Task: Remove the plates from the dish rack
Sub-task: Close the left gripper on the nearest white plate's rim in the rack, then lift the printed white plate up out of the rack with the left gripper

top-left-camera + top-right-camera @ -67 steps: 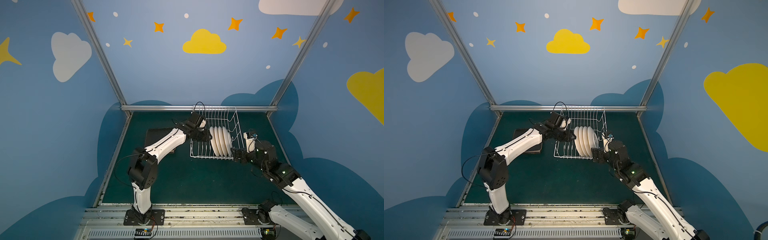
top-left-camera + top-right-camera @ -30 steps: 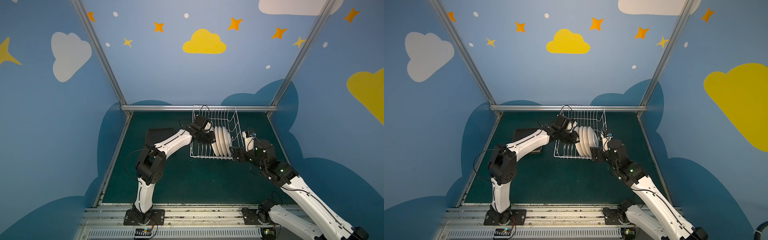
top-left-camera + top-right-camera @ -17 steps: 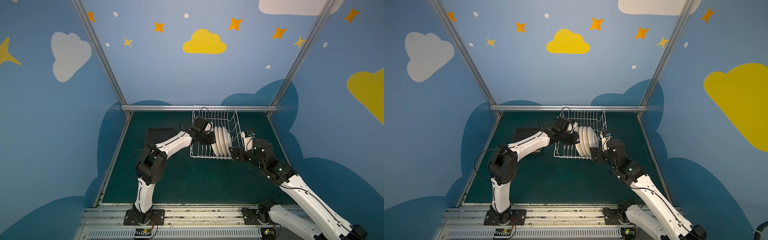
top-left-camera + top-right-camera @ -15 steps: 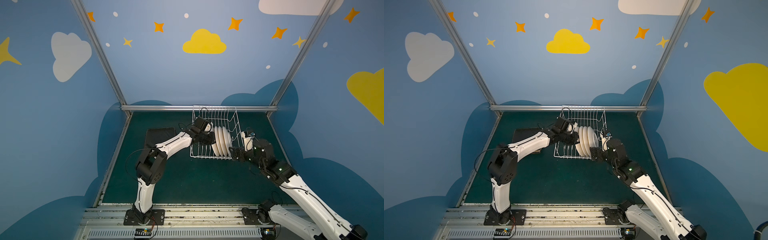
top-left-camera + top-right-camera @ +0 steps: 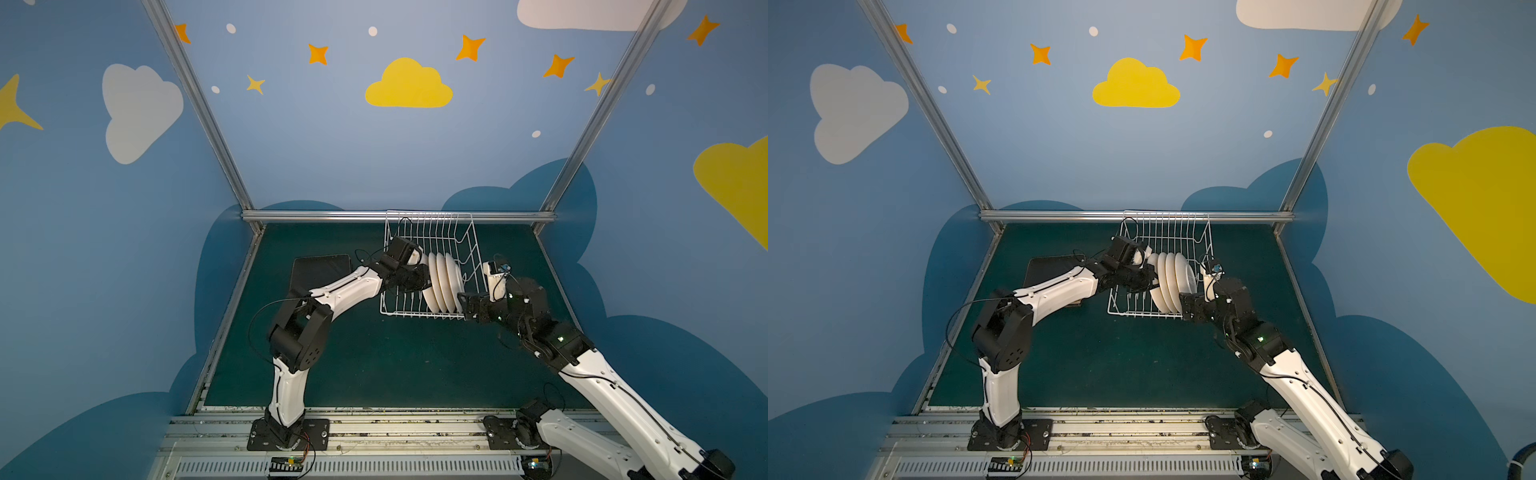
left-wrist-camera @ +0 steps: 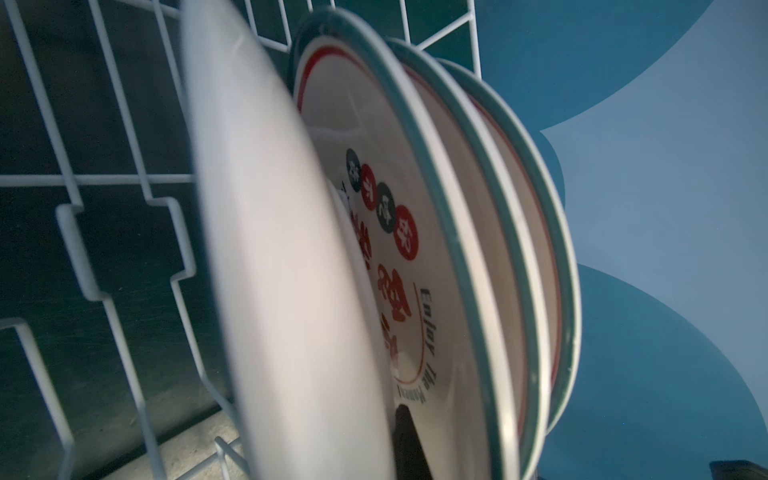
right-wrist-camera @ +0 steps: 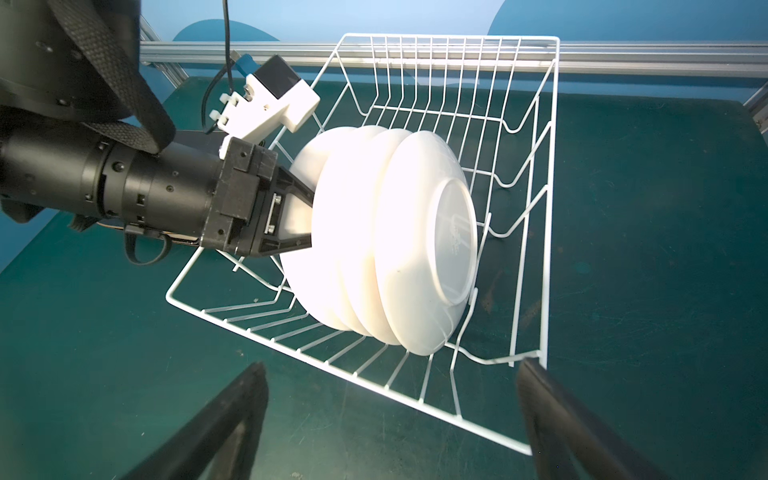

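Plates (image 5: 444, 282) — four round white ones — are standing on edge in a tight row inside the dish rack (image 5: 473, 249), leaning one against the next between its upright wires. In both top views the rack is sitting on the green bench (image 5: 374, 365) right of the middle, its far end reaching the metal rail (image 5: 332, 216) along the bench's far edge, and the row is filling the rack's near half. From the left wrist the end plate (image 6: 266, 249) is showing a blurred plain back, while the one behind it (image 6: 399, 232) is showing a red line near its rim and red and dark printed marks at its centre.

The left gripper (image 5: 426, 279) is reaching in across the rack's left side and past this end plate on the left of the row — both its fingers are on that plate's inner side, with one dark finger (image 6: 405, 440) showing in the gap between this plate and the next.

The right gripper (image 7: 390, 363) is hovering low at the rack's near right corner, its jaws spread wide and holding nothing. One of its fingers (image 7: 548, 399) is lying just beside the corner wire; whether it is touching the wire I cannot tell.

A dark flat square-cornered piece (image 5: 320, 268) is lying on the bench left of the rack, partly under the left arm; what it is I cannot tell.
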Tool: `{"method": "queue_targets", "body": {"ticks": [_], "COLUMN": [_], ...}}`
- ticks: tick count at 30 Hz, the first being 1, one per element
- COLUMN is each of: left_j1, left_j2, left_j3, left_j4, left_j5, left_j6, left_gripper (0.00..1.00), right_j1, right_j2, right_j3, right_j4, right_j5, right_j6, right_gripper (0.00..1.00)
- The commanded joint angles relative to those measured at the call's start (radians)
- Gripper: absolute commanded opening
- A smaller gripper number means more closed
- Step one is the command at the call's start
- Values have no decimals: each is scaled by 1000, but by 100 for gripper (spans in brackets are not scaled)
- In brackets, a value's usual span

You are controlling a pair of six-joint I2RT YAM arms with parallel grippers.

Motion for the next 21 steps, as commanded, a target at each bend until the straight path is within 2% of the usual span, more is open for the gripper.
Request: {"method": "queue_targets", "body": {"ticks": [1,21], "left_j1": [6,25], "left_j2": [-67,-240], "left_j3": [-32,-91], "left_j4": [-5,-35], "left_j5": [28,58], "left_j6": [13,12], "left_gripper": [3,3], "right_j1": [-3,-3], "right_j2": [-7,-27], "right_j3": [9,10], "right_j4": [19,25], "right_j5": [-3,0], "right_j6": [-1,13], "right_gripper": [93,93]}}
